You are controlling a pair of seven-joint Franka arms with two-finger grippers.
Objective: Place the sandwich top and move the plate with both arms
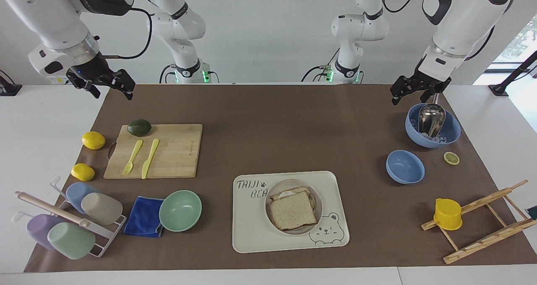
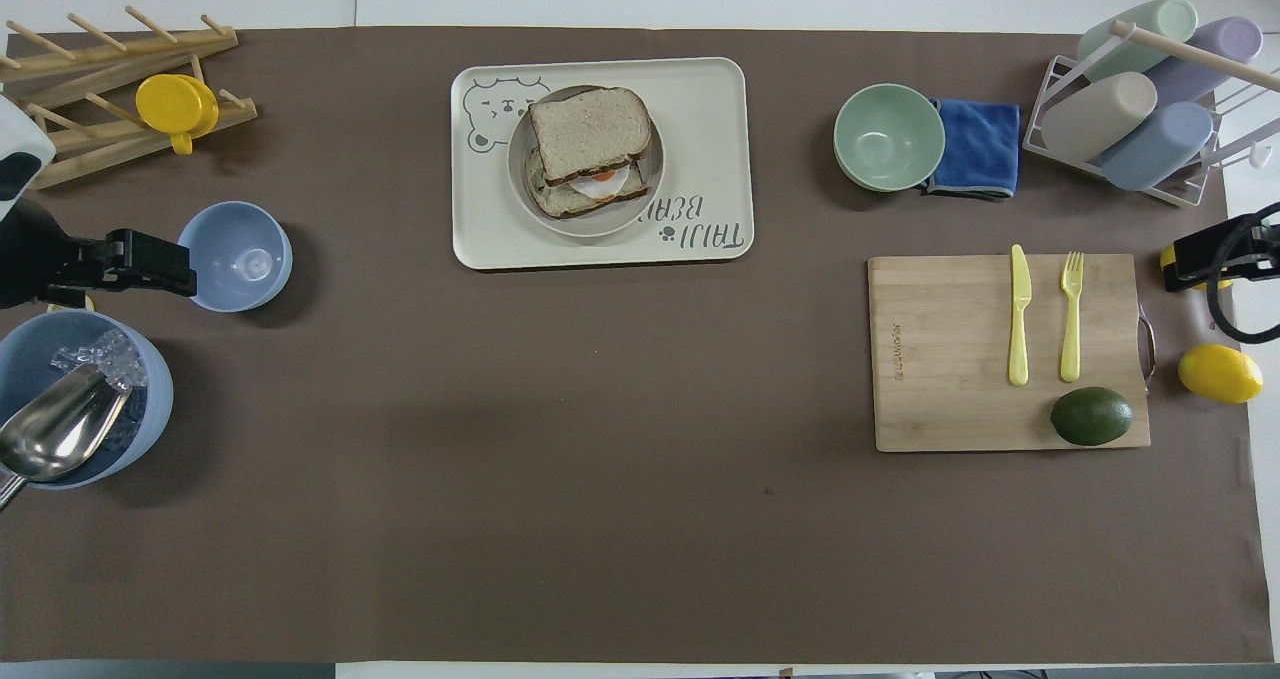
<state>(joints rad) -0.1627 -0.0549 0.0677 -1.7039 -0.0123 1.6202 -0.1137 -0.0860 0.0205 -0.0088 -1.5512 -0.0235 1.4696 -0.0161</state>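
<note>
left gripper [image 1: 406, 92]: hanging up in the air over the mat by the ice bowl [image 1: 432, 130], fingers spread apart, not gripping anything
right gripper [image 1: 110, 86]: waiting up at the right arm's end, over the mat's corner, fingers apart and holding nothing too
cutting board [image 1: 155, 151]: sitting with the avocado [image 1: 139, 127], fork and knife on it
plate [image 1: 317, 201]: sitting on the bear tray [image 1: 289, 243], well away from both grippers
sandwich top [image 1: 292, 211]: lying on the egg slice, on the plate

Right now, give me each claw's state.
Left claw: open, empty, over the blue bowl with the scoop.
Right claw: open, empty, waiting above the mat's corner.
</note>
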